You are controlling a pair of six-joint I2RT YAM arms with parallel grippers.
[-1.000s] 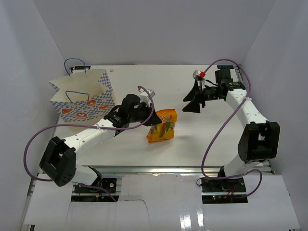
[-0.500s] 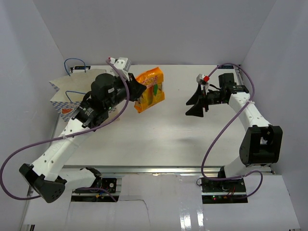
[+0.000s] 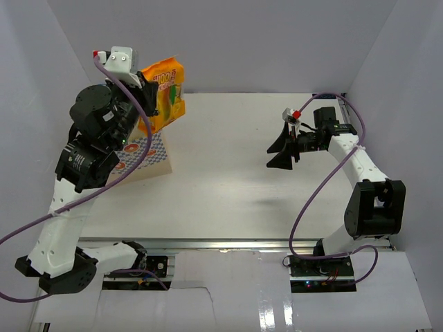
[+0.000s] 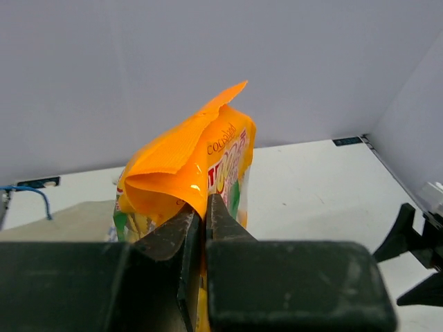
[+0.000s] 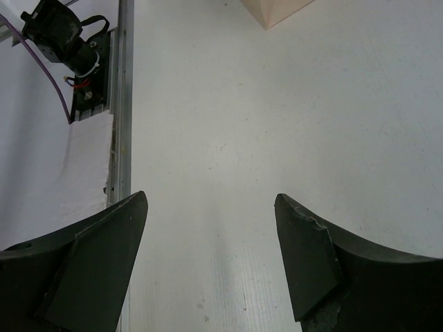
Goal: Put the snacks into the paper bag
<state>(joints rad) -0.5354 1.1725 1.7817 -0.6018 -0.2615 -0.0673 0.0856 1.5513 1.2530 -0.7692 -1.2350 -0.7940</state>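
My left gripper [image 3: 144,104] is shut on the side edge of the orange pouch [image 3: 165,95] and holds it high in the air at the back left. In the left wrist view the pouch [image 4: 201,162] hangs from the shut jaws [image 4: 202,207]. The paper bag [image 3: 147,152], white with blue checks and orange prints, stands below, mostly hidden behind the left arm; its tan edge [image 4: 62,220] shows under the pouch. My right gripper [image 3: 279,149] is open and empty above the table at the right [image 5: 211,207]. The other snacks are out of view.
White walls close in the table [image 3: 235,187] at the back and both sides. A metal rail with a cable mount [image 5: 83,62] runs along the table's near edge. A tan corner of the bag [image 5: 277,10] shows at the top of the right wrist view.
My left arm has lifted the orange pouch off the table and swung it up and left, over the paper bag. The right arm has drawn back slightly to the right, then stayed still.
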